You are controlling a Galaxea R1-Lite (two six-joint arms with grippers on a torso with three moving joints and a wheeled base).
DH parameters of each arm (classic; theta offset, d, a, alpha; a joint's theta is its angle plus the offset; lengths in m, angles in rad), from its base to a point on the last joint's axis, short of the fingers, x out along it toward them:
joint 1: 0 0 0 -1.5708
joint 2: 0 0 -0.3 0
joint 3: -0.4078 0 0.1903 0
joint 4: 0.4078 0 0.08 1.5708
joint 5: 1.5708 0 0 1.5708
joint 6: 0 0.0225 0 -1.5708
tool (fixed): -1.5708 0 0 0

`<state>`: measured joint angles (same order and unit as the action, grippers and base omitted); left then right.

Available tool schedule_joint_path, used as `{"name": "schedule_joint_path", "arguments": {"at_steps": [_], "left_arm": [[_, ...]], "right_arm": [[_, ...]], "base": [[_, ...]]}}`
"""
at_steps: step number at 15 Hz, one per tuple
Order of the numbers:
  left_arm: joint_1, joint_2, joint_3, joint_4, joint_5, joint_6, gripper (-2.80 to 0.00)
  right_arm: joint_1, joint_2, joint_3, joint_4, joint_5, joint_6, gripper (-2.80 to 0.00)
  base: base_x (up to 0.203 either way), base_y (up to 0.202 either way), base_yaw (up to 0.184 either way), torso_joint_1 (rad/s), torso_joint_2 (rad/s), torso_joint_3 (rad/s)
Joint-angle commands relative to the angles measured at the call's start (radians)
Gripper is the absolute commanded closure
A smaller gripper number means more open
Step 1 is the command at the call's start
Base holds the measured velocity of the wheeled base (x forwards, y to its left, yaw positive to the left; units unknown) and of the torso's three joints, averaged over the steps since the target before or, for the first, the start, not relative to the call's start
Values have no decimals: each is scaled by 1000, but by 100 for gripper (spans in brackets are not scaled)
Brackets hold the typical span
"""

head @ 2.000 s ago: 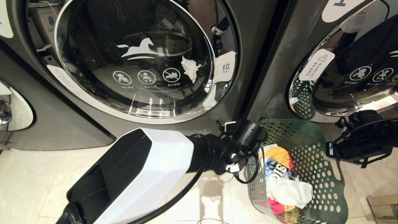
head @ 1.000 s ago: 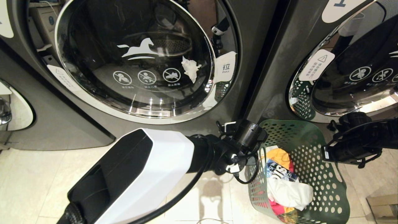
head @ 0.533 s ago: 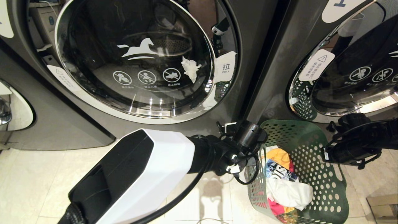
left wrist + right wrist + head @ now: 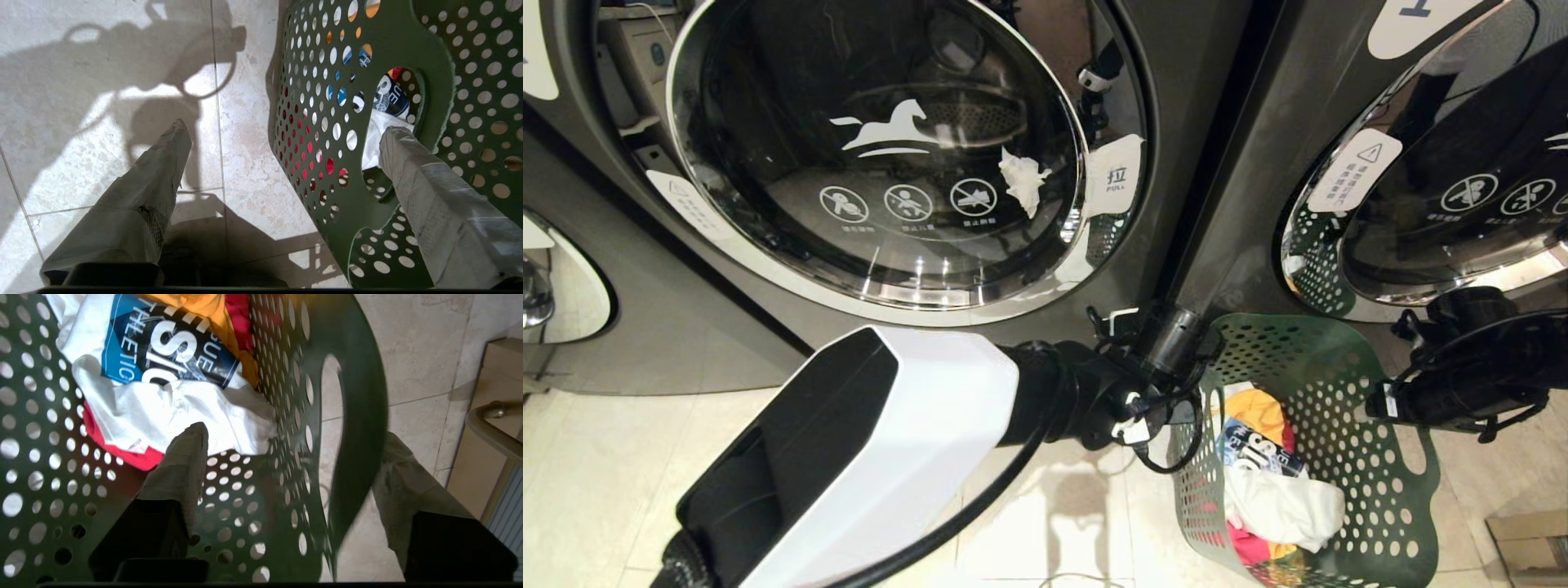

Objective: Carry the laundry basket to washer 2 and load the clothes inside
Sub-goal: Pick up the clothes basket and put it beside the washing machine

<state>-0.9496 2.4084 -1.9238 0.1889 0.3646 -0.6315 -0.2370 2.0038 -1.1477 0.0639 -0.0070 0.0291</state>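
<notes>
From my station the biggest thing ahead is the dark grey washer (image 4: 890,163) filling the left and middle of the head view, its round glass door shut; its number label is cut off, so I can only take it for washer 2 because the machine to the right (image 4: 1421,163) shows part of a "1". Below and between the two stands the laundry basket (image 4: 1372,474) on the tiled floor (image 4: 605,474), its long axis running from the washers toward me. The clothes (image 4: 1278,490) lie inside, white printed piece on top, yellow and red beneath. The left gripper (image 4: 282,139) sits at the basket's left rim with its fingers spread wide, one outside over the floor, one at the handle cut-out, clamping nothing. The right gripper (image 4: 294,453) straddles the right wall, jaws parted, one finger inside just beside the white garment, one outside. So the pile lies between the two arms, a little nearer the left one by my reckoning, and the door lies up and to the left of both. The basket's near end runs off the frame, and I cannot tell whether any finger touches plastic.
</notes>
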Motion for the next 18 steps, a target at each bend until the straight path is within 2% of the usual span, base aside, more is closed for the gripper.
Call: {"name": "schedule_joint_path", "arguments": {"at_steps": [1, 5, 6, 7, 11, 15, 18], "left_arm": [[3, -17, -1, 2, 2, -4, -280], [15, -73, 0, 32, 2, -5, -280], [22, -96, 3, 32, 5, -4, 0], [34, -122, 8, 32, 17, -4, 0], [69, -248, 77, 41, 34, -4, 0], [78, -381, 201, 41, 35, -3, 0], [87, -495, 330, 40, 35, -4, 0]], "right_arm": [[5, -105, 56, 5, -1, -1, -280], [10, -250, 133, 10, 0, 8, -280], [12, -303, 150, 18, 0, 6, -280], [21, -353, 167, 28, 1, 2, 0], [93, -458, 197, 75, 2, 8, 0], [161, -546, 238, 103, 6, 13, 0], [229, -636, 323, 103, 6, 17, 0]], "base": [[0, 0, 0, 0, 0, 0], [0, 0, 0, 0, 0, 0], [0, 0, 0, 0, 0, 0], [0, 0, 0, 0, 0, 0], [0, 0, 0, 0, 0, 0], [0, 0, 0, 0, 0, 0], [0, 0, 0, 0, 0, 0]]}}
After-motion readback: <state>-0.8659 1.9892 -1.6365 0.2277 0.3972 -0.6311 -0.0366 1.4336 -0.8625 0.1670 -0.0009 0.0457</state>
